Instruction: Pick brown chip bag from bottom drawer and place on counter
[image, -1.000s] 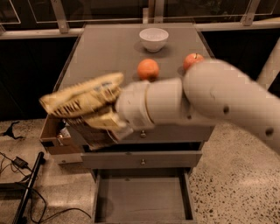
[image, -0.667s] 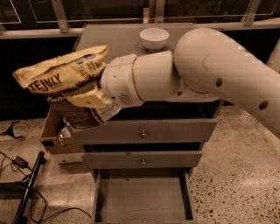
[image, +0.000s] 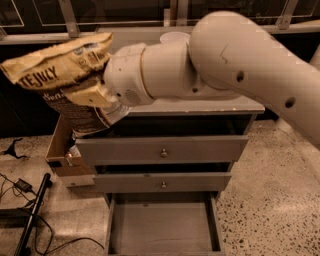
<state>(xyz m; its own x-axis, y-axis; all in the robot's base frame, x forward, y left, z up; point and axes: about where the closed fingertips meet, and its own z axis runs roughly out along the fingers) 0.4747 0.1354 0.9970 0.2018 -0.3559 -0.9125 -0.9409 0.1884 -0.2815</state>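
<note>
The brown chip bag (image: 55, 75) has a tan top with dark lettering and a dark brown lower part. It hangs in the air at the upper left, left of the cabinet and well above the drawers. My gripper (image: 95, 92) is shut on its right side, mostly hidden behind the bag and the white wrist. The bottom drawer (image: 162, 227) is pulled open at the bottom, and its grey floor is bare. The big white arm hides most of the counter (image: 210, 105); only a strip of its front edge shows.
Two shut knobbed drawers (image: 163, 152) sit above the open one. A white bowl's rim (image: 175, 37) peeks out behind the arm. An open cardboard box (image: 62, 155) stands left of the cabinet. Cables (image: 20, 185) and a black pole (image: 32, 220) lie on the floor at left.
The arm has lifted the bag higher and further left, closer to the camera. It now covers the counter and the fruit that showed earlier.
</note>
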